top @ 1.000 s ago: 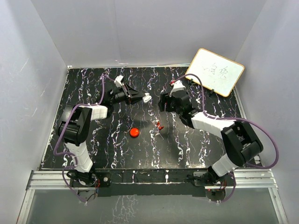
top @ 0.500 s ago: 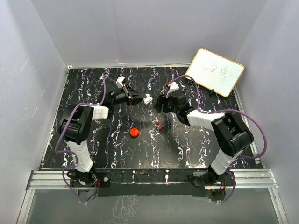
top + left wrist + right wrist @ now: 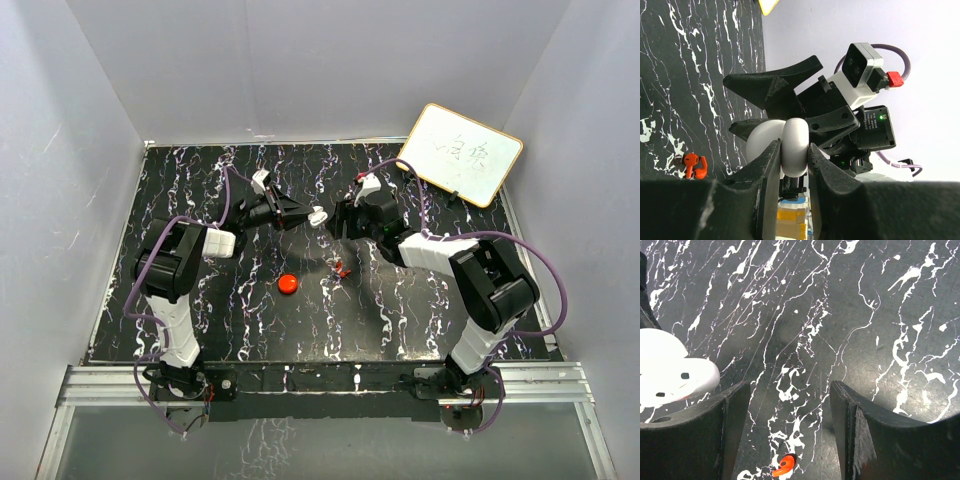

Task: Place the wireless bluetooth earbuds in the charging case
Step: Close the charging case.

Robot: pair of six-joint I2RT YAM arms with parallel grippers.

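While my left fingers [image 3: 767, 170] are pinched on a white rounded shell [image 3: 795, 147], one finger on each flank of it, my right fingers [image 3: 735, 430] stand spread with nothing between them but the black, white-veined counter [image 3: 880, 315] below. From above, the two sets of fingertips nearly meet over the middle of the counter, with the white shell at the tip of my left fingers [image 3: 295, 210] and my right fingers [image 3: 338, 222] just past it. Whether my right fingers touch the shell I cannot tell. My right wrist camera shows the shell [image 3: 675, 370] just outside one of my right fingers, with two small dark holes in its face. The wireless bluetooth earbuds [image 3: 343, 268] lie together on the counter, just to the base side of my right fingers. One of them [image 3: 784, 465] shows low in the gap between those fingers, and both [image 3: 692, 166] sit off to the side of my left fingers, apart from them. The charging case [image 3: 288, 284] is the white shell; a round red puck rests on the counter to the base side of my left fingers, near the earbuds but not touching them.
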